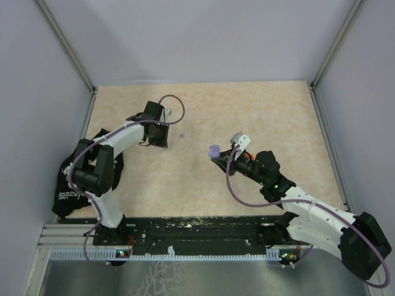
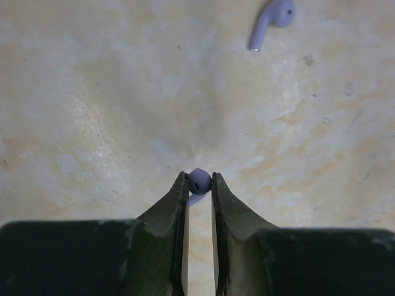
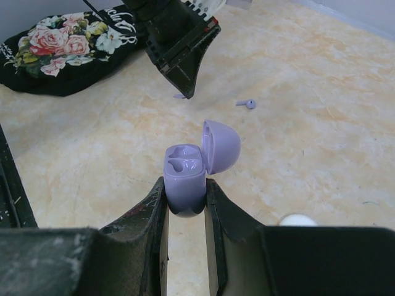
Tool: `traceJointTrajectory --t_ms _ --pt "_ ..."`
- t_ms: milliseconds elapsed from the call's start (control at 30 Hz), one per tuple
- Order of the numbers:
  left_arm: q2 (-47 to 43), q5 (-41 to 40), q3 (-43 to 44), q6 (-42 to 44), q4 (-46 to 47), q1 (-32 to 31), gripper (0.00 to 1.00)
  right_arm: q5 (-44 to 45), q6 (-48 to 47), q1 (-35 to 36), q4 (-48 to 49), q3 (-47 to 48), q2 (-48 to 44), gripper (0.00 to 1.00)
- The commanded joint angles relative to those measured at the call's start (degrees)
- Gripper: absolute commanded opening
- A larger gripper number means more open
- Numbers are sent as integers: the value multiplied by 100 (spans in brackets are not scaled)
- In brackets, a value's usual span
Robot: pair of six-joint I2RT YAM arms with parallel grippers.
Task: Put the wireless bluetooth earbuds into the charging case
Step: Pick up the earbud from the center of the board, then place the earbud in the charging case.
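Observation:
The lilac charging case (image 3: 184, 180) stands upright between the fingers of my right gripper (image 3: 185, 196), which is shut on it. Its lid (image 3: 221, 146) is swung open and both wells are empty. From the top view the case (image 1: 214, 150) sits at the tip of the right gripper (image 1: 217, 154), mid-table. My left gripper (image 2: 199, 180) is down at the table with its fingertips shut on the round head of a lilac earbud (image 2: 199, 180). A second lilac earbud (image 2: 271, 20) lies loose on the table beyond it, also seen as a small earbud (image 3: 247, 103) (image 1: 181, 136).
A black pouch with a flower print (image 3: 62, 49) lies at the table's left edge (image 1: 68, 185), beside the left arm. The left gripper (image 3: 179, 58) stands between the pouch and the held case. Grey walls close the table on three sides.

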Motion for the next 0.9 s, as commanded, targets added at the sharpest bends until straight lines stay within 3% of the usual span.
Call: traceJointTrajectory --t_ms 0,367,867 --pt "-839 685 -85 -166 283 4 14 -226 -38 -10 639 125 56 0" --pt "-2415 2711 -729 -758 1552 3 13 -371 229 15 1620 141 338 0" --pt "-3873 4620 -1785 -2971 4206 3 12 -418 534 197 2826 190 709 0"
